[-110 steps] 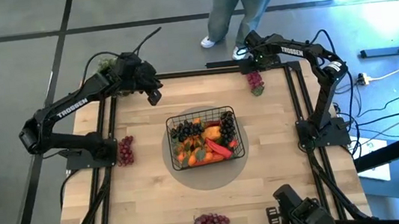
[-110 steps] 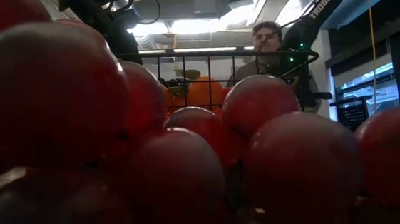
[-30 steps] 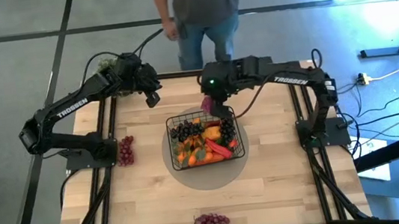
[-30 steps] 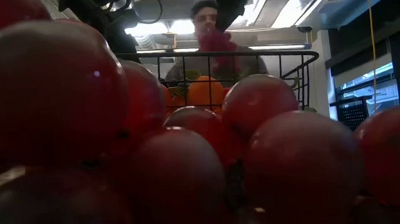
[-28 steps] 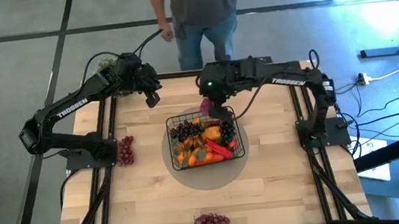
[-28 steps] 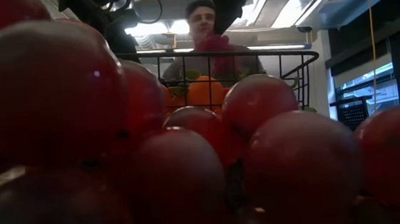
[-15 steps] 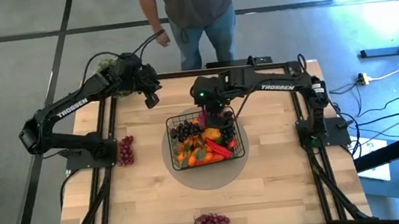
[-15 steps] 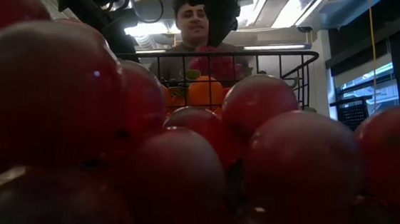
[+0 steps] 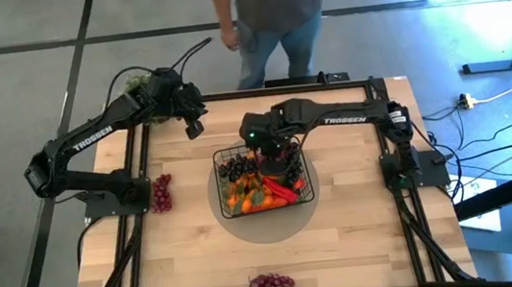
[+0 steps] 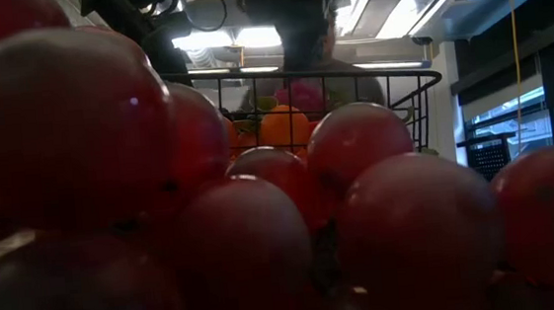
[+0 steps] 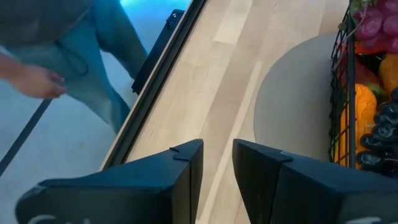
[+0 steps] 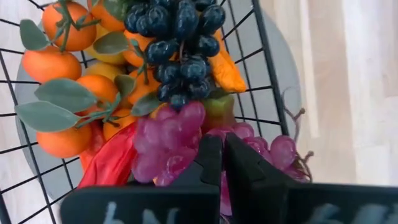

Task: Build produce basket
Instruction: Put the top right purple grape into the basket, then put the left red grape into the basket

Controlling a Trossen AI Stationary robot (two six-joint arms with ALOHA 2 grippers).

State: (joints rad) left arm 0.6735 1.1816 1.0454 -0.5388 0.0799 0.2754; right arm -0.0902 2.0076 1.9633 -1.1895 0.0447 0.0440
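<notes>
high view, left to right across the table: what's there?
grape bunch by the left arm's base → left gripper → grape bunch at the near edge → right gripper, shut on pink grapes over the basket

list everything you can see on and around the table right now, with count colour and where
basket: one, black wire, centre of the table on a round grey mat
produce in the basket: oranges with green leaves, dark grapes, a red pepper; exact count unclear
pink grape bunch: one, held over the basket's far side
red grape bunches on the table: two, one at the left edge, one at the near edge
leafy green plant: one, far left corner
person: one, grey top and jeans, standing beyond the far edge
left end effector: dark, empty, above the far left part of the table
right end effector: dark, shut on the pink grape bunch, above the basket
</notes>
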